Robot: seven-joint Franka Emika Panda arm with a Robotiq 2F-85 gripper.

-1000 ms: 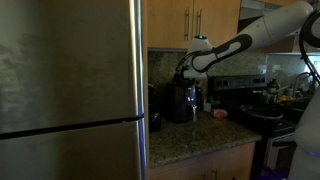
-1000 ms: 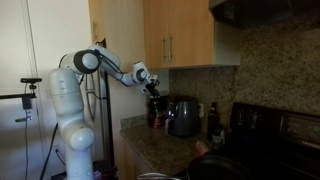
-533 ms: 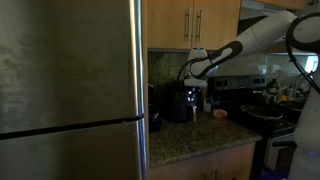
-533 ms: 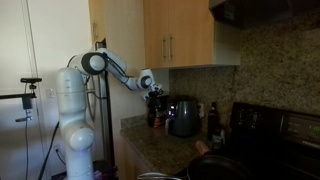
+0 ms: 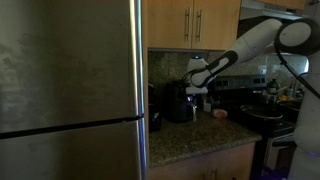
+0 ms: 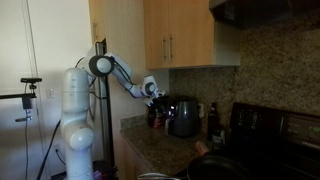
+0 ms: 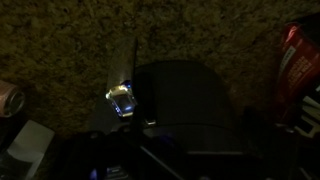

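The approach step is judged to be in hand: the gripper [image 6: 155,93], jaws held wide apart and empty, is poised just above the dark, rounded air fryer [image 6: 182,117] that stands on the speckled granite countertop [image 6: 160,150] against the back wall beneath the wooden upper cabinets [image 6: 180,35]. The next move is judged to call for a short, centred descent onto the appliance's dark top [image 7: 185,100]. Against the earlier frames, the wrist is seen lower and closer to the machine, with the jaws unchanged.
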